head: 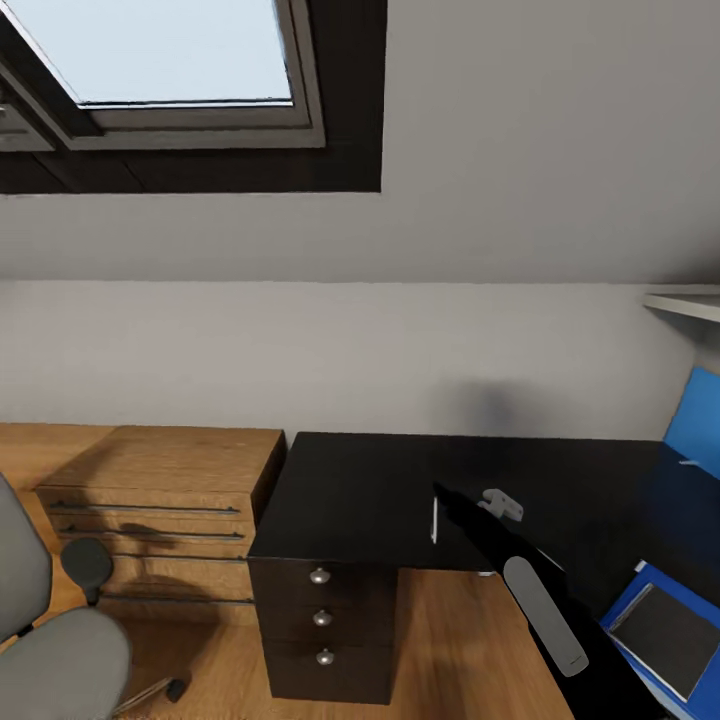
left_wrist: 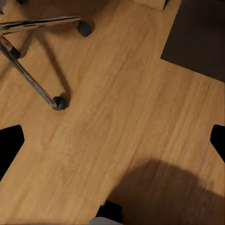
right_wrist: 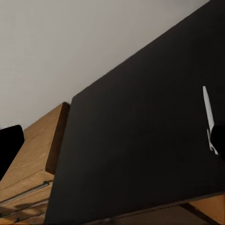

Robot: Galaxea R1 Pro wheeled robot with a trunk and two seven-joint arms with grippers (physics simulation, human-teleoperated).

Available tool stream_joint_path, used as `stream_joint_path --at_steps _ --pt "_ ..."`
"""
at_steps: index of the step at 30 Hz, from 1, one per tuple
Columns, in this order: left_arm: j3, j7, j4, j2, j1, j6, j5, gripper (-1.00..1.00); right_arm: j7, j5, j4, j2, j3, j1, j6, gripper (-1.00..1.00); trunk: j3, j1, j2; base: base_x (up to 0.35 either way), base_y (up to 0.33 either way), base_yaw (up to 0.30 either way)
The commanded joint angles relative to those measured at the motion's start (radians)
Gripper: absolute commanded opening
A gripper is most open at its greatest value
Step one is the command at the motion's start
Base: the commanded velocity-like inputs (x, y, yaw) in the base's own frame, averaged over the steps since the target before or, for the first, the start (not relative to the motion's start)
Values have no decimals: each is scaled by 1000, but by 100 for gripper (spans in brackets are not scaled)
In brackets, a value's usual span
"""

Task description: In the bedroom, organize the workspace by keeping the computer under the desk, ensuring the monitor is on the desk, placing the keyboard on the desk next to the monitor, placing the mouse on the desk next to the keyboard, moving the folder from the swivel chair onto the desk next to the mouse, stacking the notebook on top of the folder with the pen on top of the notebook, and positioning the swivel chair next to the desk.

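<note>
Open beside the white pen [head: 434,521], right fingers [head: 447,500] above the desk [head: 350,500].

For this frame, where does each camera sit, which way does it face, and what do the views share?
Head view: on the robot's head, facing forward and down at the desk, dresser, skylight and swivel chair; the right arm reaches to the pen.
Left wrist view: on the left arm, facing down at the wood floor and the chair's chrome base; dark fingertips at the edges.
Right wrist view: on the right arm, low over the desktop; a dark fingertip shows.
Shared: head and right wrist views both show pen, desk and dresser.
</note>
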State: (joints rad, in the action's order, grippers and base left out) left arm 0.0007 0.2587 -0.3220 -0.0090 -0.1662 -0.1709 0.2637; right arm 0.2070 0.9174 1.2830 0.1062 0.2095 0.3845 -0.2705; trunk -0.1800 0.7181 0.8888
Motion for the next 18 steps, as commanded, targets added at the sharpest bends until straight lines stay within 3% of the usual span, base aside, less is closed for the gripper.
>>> stream_joint_path --at_steps 1,18 --pt "0 2 2 0 -1 -4 5 100 9 9 2 1 2 1 -1 100 -1 0 1 0 0 278" --pt "4 -4 92 5 -1 -13 8 100 15 7 -2 -5 63 1 -1 100 -1 0 1 0 0 278"
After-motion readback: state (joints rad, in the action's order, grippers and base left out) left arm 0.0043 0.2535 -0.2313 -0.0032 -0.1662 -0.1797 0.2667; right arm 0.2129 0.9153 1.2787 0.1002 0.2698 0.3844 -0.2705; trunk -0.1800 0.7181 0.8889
